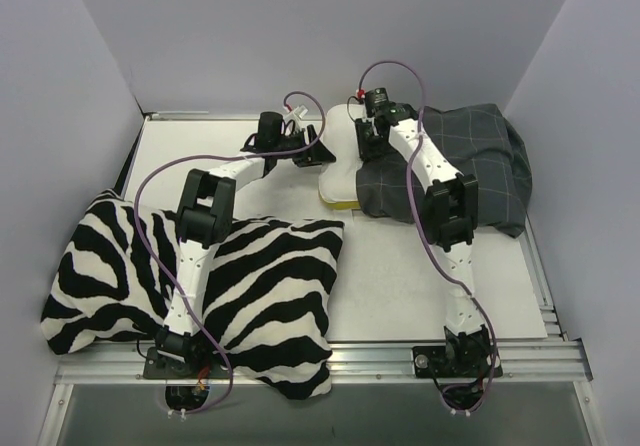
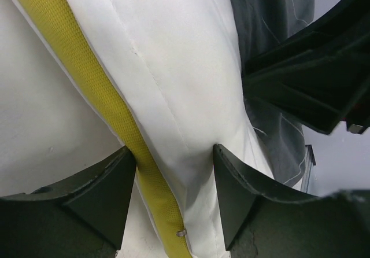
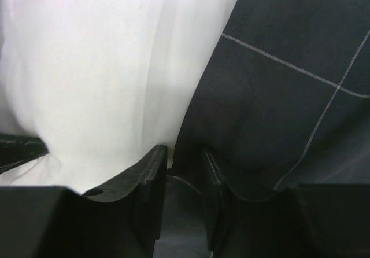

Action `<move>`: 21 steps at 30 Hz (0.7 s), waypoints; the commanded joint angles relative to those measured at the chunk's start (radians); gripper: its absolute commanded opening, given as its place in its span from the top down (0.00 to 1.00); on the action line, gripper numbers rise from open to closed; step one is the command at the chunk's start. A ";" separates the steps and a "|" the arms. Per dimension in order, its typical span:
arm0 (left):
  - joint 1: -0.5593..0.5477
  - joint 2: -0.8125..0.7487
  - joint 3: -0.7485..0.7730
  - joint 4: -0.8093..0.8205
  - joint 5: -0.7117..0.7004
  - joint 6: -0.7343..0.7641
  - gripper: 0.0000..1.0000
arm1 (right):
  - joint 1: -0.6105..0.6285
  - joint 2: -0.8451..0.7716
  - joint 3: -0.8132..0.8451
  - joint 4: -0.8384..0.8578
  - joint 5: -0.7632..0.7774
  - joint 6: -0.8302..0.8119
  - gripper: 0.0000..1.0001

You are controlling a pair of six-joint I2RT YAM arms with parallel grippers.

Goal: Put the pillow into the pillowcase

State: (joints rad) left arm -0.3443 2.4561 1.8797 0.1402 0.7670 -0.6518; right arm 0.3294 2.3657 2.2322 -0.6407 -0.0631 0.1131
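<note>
Zebra cushion (image 1: 270,286) near-L on bench (image 1: 400,286). Far centre: pillow (image 1: 340,161), R part covered by pillowcase (image 1: 480,156). L fingers (image 2: 87,200) clasp pillow's yellow edge; R fingers (image 3: 144,194) narrowly parted at pillowcase rim, grip unclear.

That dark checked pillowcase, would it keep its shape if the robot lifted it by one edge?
Probably not. The pillowcase lies in rumpled folds against the pillow, so it would likely droop and fold. It looks thin and light, so tugging one edge may bunch it rather than slide the whole case.
</note>
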 commanded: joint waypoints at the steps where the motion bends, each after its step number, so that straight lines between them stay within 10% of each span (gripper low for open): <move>1: -0.002 -0.014 0.002 0.052 0.014 0.007 0.37 | -0.004 0.029 0.033 -0.024 0.123 -0.020 0.76; 7: 0.001 0.003 0.016 -0.016 -0.049 0.050 0.34 | -0.007 -0.054 0.041 -0.005 -0.238 -0.003 1.00; 14: 0.002 0.038 0.020 0.011 -0.028 0.011 0.29 | 0.077 -0.175 0.007 0.137 -0.614 -0.015 1.00; 17: 0.002 0.020 -0.030 0.229 0.058 -0.149 0.44 | 0.109 -0.171 0.036 0.142 -0.664 0.011 1.00; 21: 0.031 -0.035 -0.048 0.562 0.060 -0.417 1.00 | 0.132 -0.168 0.107 0.142 -0.687 0.020 1.00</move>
State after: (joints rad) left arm -0.3252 2.4798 1.8168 0.3374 0.7979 -0.8433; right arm 0.4095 2.2604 2.2696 -0.5304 -0.5583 0.1017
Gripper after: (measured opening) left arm 0.099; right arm 0.030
